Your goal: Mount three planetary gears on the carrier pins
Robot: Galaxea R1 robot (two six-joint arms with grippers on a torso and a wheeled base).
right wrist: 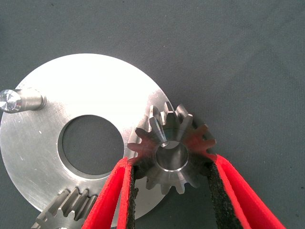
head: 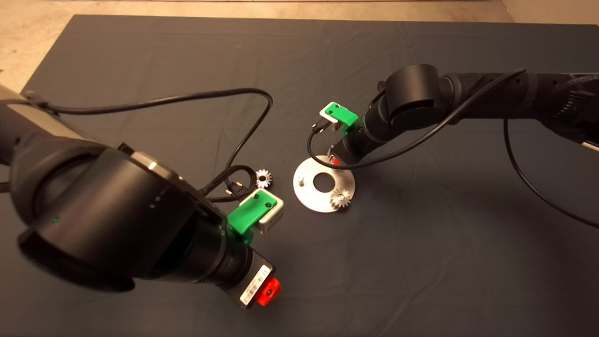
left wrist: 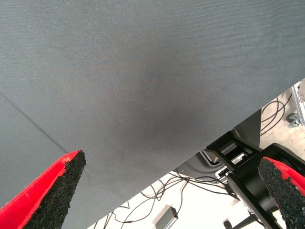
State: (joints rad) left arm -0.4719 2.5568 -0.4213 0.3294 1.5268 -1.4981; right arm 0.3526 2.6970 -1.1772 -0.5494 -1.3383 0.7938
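the right gripper [right wrist: 171, 191] sits at the upper right rim of the carrier disc [head: 309, 187] near the head view's centre, its red fingers [right wrist: 114, 200] closed on a planetary gear [right wrist: 170, 147] held over the disc's edge. a second gear [head: 340, 199] sits on the disc's lower right, with one bare pin [head: 301, 179] at its left. a third gear [head: 263, 178] lies on the mat [head: 421, 257] just left of the disc. the left gripper [left wrist: 171, 191] hangs at lower left, fingers spread wide, holding nothing.
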